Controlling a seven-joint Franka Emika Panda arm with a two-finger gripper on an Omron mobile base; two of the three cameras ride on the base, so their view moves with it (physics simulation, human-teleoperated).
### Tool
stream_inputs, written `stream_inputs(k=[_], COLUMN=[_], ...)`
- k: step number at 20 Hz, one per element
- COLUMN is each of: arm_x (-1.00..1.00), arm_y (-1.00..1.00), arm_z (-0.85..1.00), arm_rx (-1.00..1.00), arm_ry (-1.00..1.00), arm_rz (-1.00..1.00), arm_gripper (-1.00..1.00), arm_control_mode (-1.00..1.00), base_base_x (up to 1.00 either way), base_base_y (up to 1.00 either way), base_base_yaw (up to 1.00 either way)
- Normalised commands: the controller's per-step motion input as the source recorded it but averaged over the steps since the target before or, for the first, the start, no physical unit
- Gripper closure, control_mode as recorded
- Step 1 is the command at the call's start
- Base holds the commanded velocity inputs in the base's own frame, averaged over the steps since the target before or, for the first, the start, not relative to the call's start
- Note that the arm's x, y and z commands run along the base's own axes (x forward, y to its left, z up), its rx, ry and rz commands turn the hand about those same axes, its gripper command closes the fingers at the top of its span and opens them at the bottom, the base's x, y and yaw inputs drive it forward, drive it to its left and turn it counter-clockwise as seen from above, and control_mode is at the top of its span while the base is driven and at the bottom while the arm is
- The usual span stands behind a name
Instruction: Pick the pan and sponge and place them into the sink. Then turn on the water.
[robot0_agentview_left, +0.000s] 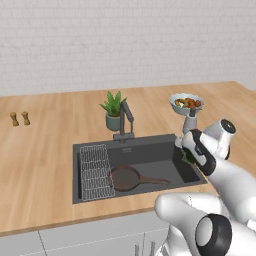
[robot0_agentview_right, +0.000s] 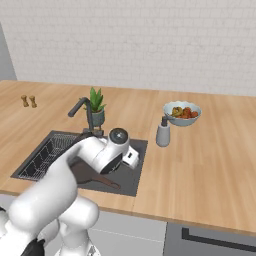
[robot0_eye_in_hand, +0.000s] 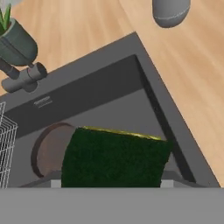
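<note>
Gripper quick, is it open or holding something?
Gripper: closed on the green sponge, over the sink.

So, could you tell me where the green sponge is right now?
The green rectangular sponge is held in the claw above the right end of the dark grey sink, beyond the brown-black pan's handle.

My pan (robot0_agentview_left: 125, 178) lies flat on the floor of the sink (robot0_agentview_left: 150, 152), a round, shallow, dark brown dish just right of the wire grid rack, its long straight handle pointing right. The sink is a dark grey rectangular basin set into the wooden counter. The sponge (robot0_eye_in_hand: 113, 158), a dark green block with a thin yellow edge, sits between my fingers over the basin's right part, above the pan. The angular grey faucet (robot0_agentview_left: 126, 120) stands at the far rim, no water running.
</note>
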Motion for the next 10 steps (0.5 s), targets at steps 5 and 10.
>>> stream_inputs(k=[5, 10], arm_x=[0.37, 0.41], arm_y=[0.45, 0.18], arm_z=[0.01, -0.01], arm_rx=[0.09, 0.09], arm_ry=[0.10, 0.10], arm_rz=[0.17, 0.15], arm_gripper=[1.00, 1.00], arm_control_mode=[-1.00, -1.00], base_base_x=[0.00, 0.00], base_base_y=[0.00, 0.00], base_base_yaw=[0.00, 0.00])
